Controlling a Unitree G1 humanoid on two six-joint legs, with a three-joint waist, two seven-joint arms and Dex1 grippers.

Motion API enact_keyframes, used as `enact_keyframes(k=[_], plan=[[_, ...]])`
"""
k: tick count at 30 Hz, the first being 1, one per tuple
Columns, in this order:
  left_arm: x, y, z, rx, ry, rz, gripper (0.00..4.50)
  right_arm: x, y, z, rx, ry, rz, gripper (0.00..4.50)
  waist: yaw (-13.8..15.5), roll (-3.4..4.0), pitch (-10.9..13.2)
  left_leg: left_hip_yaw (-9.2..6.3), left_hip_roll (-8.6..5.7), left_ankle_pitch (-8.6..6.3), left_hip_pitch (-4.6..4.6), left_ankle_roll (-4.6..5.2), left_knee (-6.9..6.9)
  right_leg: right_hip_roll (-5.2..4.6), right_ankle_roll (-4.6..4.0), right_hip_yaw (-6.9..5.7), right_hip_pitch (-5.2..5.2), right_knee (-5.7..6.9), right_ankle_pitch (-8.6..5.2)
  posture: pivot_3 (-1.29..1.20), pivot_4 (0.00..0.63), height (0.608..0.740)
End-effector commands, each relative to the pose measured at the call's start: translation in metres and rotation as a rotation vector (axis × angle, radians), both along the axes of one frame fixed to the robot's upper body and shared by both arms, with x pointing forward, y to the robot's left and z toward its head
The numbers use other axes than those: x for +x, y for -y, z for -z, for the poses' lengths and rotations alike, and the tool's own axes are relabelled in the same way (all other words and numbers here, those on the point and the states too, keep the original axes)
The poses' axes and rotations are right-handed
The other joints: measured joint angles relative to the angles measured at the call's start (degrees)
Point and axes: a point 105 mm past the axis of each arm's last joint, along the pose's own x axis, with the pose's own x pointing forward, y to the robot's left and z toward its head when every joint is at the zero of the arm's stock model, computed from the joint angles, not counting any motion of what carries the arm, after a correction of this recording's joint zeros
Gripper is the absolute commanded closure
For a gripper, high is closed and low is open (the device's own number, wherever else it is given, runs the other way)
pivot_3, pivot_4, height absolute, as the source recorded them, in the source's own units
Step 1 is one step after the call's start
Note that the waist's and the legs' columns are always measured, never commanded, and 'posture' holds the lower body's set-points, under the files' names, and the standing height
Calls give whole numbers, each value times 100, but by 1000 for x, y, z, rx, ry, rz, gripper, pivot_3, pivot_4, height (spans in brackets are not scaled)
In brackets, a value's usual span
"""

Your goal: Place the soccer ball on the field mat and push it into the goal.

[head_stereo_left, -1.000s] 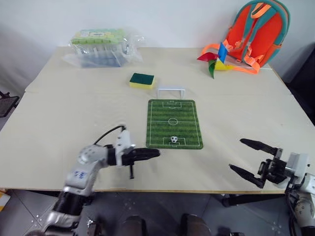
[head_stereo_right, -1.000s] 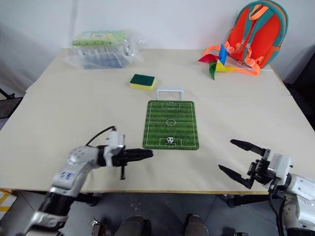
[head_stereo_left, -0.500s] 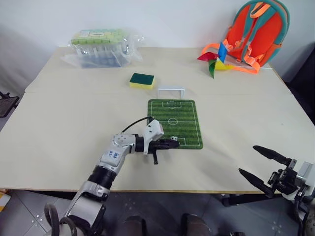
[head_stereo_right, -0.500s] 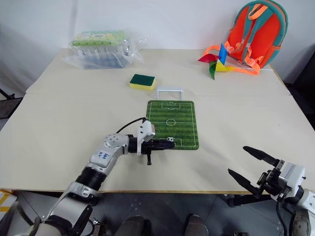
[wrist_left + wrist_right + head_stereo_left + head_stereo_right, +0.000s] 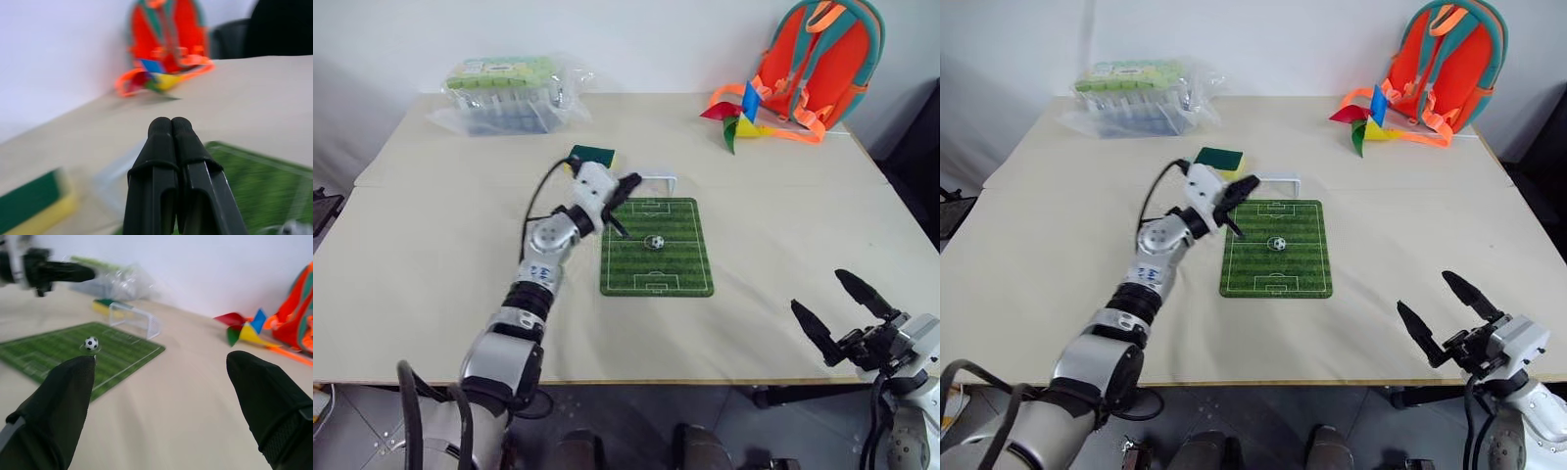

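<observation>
The soccer ball [image 5: 655, 241] lies on the centre circle of the field mat [image 5: 680, 279], a green striped rectangle in the middle of the table. Just beyond the mat's far end stands the goal [image 5: 658, 179], a low white frame. My left gripper [image 5: 631, 182] is shut and empty, raised over the mat's far left corner next to the goal, with its tips to the ball's far left and apart from it. My right gripper [image 5: 842, 308] hangs open and empty at the near right table edge. In the right wrist view the ball [image 5: 91, 343] sits short of the goal [image 5: 134, 318].
A green-and-yellow sponge [image 5: 590, 154] lies behind the left gripper, partly hidden by it. A plastic bag of packs [image 5: 509, 93] sits at the far left. A colourful pinwheel [image 5: 734, 113] and an orange backpack [image 5: 818, 59] stand at the far right.
The left arm swung forward and up from the near table edge along the mat to beside the goal. The ball rolled from the near penalty box to the centre circle. The right gripper turned.
</observation>
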Motion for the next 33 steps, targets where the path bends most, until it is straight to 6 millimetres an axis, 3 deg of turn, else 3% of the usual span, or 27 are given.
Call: enact_keyframes(k=[1, 6, 12, 21, 33], plan=[[-14, -37, -13, -3, 78, 22, 4446, 5, -2, -11, 35, 48, 25, 0, -13, 1, 0, 0, 0, -1, 0, 1, 1, 0, 0, 0, 0, 0, 0, 0, 150, 740], [-41, -110, 9, 30, -2, -57, 4446, 18, -2, -10, 30, 49, 12, 0, -69, 3, -1, 2, 3, -1, 4, 2, -1, 0, 0, 0, -1, 3, 0, 0, 150, 740], [-86, -169, 35, 67, -103, -160, 4446, 30, -1, -13, 24, 63, -8, 0, -66, 3, 0, 0, 3, -3, 4, 3, 8, -2, 0, 5, 0, 11, 0, 0, 150, 740], [-128, -189, 55, 59, -180, -261, 4446, 40, -3, -15, 13, 64, -64, 0, -74, 8, 2, 2, 6, -9, 10, -1, 5, -1, -2, 11, -1, 15, -1, 0, 150, 740], [-133, -174, 56, -11, -240, -255, 4446, 48, -7, -16, 1, 51, -116, 0, -88, 9, 2, 4, 6, -9, 11, -2, 6, 0, -3, 12, -1, 16, -1, 0, 150, 740]])
